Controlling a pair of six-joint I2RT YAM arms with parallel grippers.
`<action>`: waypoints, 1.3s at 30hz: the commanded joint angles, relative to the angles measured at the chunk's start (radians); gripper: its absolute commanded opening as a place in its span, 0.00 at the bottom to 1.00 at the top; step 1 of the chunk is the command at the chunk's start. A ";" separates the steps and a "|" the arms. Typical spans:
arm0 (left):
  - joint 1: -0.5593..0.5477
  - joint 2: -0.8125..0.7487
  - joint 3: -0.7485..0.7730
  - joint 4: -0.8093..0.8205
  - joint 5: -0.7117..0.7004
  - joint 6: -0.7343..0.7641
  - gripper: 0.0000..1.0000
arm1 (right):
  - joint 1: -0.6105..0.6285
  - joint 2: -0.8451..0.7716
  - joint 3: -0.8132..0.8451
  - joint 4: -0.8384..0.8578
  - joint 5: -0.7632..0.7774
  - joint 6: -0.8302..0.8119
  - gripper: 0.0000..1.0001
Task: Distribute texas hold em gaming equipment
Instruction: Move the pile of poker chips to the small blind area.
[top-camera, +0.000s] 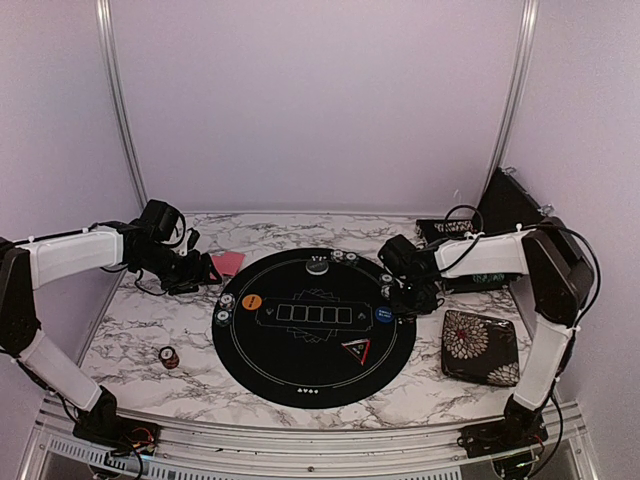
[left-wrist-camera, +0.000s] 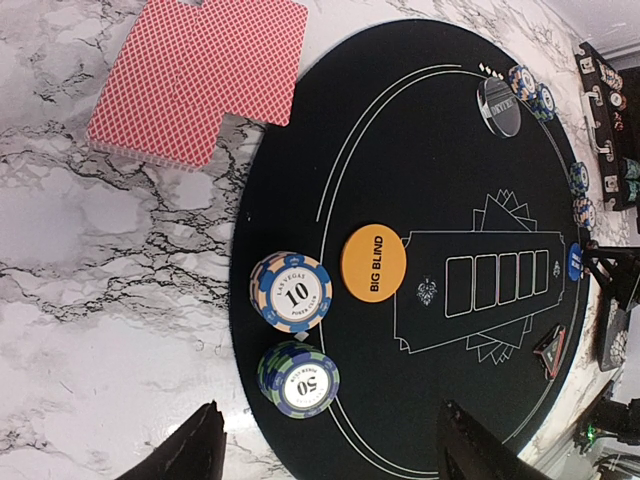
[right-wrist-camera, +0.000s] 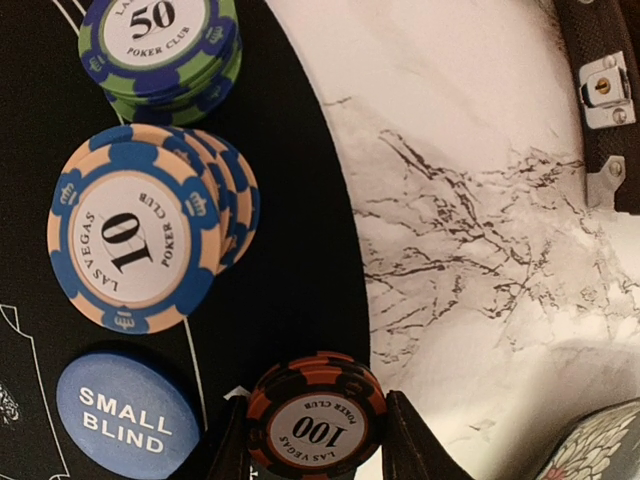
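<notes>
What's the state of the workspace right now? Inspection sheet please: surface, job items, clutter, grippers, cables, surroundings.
Surface: marble table, round black mat centred.
Job's things: cards on marble left of mat; 10 stack and 50 stack beside Big Blind button; Small Blind button, triangle marker on mat; lone chip stack on marble.
Clutter: floral case right of mat.
Grippers: left gripper open, empty; right gripper shut on 100 chip stack.
Cables: black wires loop at right wrist.
Surroundings: pale walls, metal posts.
</notes>
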 joint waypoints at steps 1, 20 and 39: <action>0.004 -0.004 -0.013 0.003 -0.010 -0.002 0.74 | -0.009 -0.016 -0.026 -0.059 -0.006 0.017 0.28; 0.005 -0.003 -0.015 0.003 -0.009 0.002 0.74 | 0.008 -0.035 -0.047 -0.067 -0.021 0.046 0.31; 0.004 -0.006 -0.019 0.001 -0.010 0.005 0.74 | 0.018 -0.051 -0.053 -0.066 -0.031 0.061 0.40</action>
